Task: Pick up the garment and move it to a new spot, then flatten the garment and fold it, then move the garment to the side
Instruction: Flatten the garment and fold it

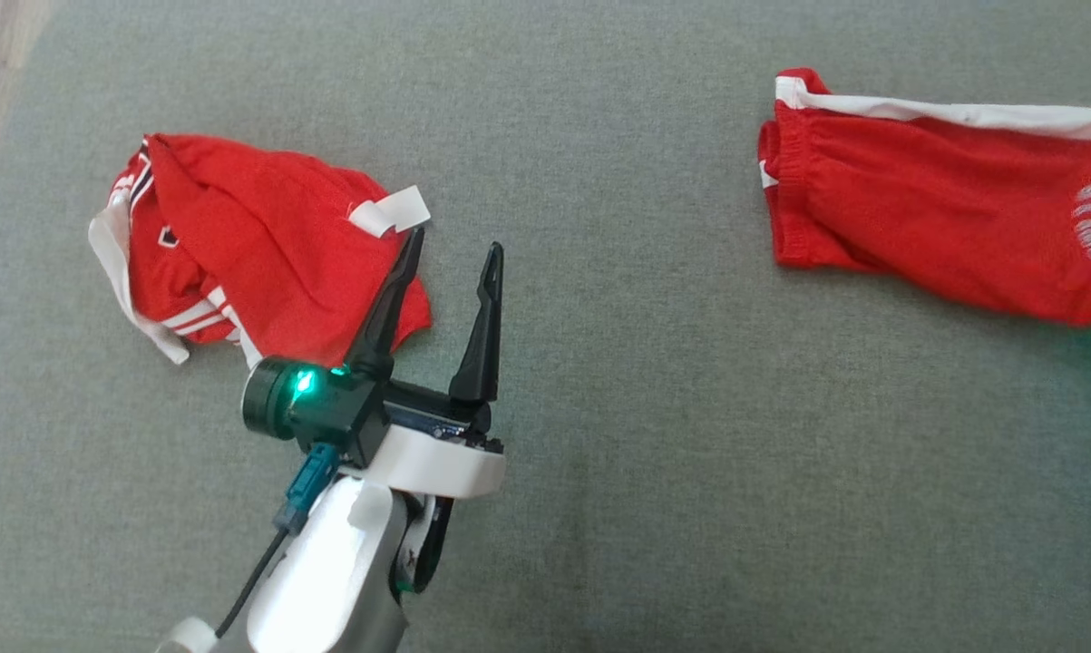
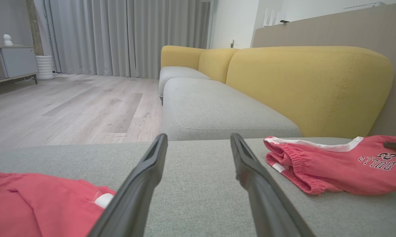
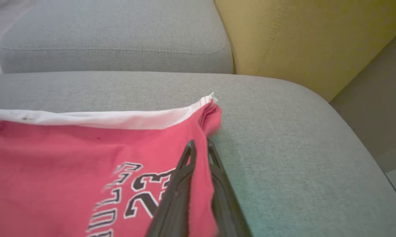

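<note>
- A broad grey sofa cushion (image 1: 599,435) carries everything, with a yellow backrest (image 2: 309,89) rising along its far side.
- The red shorts (image 1: 926,209), edged in white and printed "BULLS 23", lie mostly flat at the far right of the cushion.
- A red jersey (image 1: 264,254) sits crumpled in a heap at the left, well apart from the shorts.
- The left claw (image 1: 455,239) is spread wide and empty, one finger over the jersey's near right edge.
- The right claw (image 3: 201,144) is pressed together, pinching the shorts' right edge beside the print.
- The step looks like folding the shorts. Grip firmly, lift only the held right edge, and fold it left over the rest of the shorts.
</note>
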Available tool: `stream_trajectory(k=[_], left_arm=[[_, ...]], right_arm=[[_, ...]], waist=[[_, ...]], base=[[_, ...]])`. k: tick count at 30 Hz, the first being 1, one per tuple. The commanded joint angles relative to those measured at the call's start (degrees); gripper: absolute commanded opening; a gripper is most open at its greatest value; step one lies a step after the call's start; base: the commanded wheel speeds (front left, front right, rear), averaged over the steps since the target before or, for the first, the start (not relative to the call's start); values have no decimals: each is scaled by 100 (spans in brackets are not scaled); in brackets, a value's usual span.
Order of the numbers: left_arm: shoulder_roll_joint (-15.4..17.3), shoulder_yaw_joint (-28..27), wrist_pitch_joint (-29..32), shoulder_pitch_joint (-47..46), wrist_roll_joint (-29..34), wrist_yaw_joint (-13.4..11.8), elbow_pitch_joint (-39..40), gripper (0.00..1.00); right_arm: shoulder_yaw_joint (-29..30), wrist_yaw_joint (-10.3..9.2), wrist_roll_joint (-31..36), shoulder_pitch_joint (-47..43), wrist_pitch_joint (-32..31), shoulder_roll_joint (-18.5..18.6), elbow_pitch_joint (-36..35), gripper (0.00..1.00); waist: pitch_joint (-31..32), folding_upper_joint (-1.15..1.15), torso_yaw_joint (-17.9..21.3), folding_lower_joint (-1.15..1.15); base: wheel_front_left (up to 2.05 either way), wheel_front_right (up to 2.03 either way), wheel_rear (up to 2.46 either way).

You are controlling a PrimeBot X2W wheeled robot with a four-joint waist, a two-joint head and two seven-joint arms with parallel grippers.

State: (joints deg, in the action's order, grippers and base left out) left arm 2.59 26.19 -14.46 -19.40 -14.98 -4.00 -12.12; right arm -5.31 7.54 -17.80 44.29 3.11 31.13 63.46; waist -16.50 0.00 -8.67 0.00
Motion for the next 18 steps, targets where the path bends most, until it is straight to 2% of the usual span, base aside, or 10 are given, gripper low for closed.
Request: stream_trajectory(k=[1, 11, 12, 18], left_arm=[[29, -192, -53, -17, 46, 12, 148, 100], [29, -221, -53, 112, 35, 26, 81, 100], [29, -227, -53, 140, 36, 30, 71, 100], [29, -204, -53, 218, 40, 38, 80, 100]], right_arm=[[-115, -5, -12, 53, 97, -3, -186, 0], [-606, -5, -231, 267, 57, -839, -873, 0], [-693, -5, -298, 279, 48, -1021, -1020, 0], [-994, -5, -404, 276, 12, -1589, -1356, 0]], waist=[[52, 0, 14, 0], [442, 0, 89, 0], [512, 0, 86, 0], [636, 0, 2, 0]], base=[[0, 0, 0], [0, 0, 0], [0, 0, 0], [0, 0, 0]])
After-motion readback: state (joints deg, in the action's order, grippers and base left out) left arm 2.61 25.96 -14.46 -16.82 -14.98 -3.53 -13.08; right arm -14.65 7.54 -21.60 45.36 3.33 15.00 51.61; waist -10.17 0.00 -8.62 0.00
